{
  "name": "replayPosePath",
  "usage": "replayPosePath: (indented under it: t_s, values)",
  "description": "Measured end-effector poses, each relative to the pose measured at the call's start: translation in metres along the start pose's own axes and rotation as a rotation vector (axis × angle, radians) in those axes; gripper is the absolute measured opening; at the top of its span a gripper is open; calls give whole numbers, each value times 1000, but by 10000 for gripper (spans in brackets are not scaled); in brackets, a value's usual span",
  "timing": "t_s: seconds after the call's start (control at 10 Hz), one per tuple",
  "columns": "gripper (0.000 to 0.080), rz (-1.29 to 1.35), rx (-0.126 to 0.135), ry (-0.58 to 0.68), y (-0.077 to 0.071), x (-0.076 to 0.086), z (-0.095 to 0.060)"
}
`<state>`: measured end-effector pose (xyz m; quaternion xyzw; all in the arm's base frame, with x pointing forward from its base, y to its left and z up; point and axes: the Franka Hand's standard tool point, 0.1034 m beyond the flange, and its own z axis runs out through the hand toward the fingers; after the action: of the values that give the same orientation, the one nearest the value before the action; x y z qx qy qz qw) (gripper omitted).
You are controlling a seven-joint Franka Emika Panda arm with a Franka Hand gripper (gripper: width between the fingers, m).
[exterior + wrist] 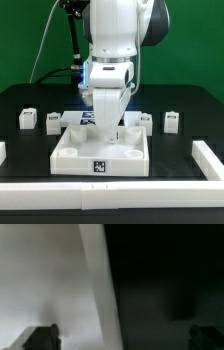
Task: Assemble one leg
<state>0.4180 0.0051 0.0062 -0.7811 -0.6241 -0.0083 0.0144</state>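
Note:
Several small white legs with tags stand on the black table: two at the exterior view's left (27, 120) (53, 122) and two at its right (146, 120) (172, 122). My gripper (107, 128) hangs low over the far edge of the large white square piece (70, 152), which lies in the middle with corner sockets. In the wrist view the gripper (122, 339) is open; its dark fingertips (40, 337) stand far apart with no leg between them. That view is blurred: a white surface (50, 274) on one side, dark table on the other.
The marker board (84, 118) lies behind the square piece, partly hidden by the arm. A white raised border (205, 158) runs along the front and the exterior view's right. A green wall and cables stand behind the arm.

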Motion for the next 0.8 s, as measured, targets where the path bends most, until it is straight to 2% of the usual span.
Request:
replayPosePath:
  t_s: [0.1,0.3,0.4,0.6,0.8]
  values:
    - [650,5,0,0,0,0,0]
    - [368,5,1,0,0,0,0]
    - [368,5,1,0,0,0,0]
    - [75,4,1,0,0,0,0]
    - [59,9,1,0,0,-1,0]
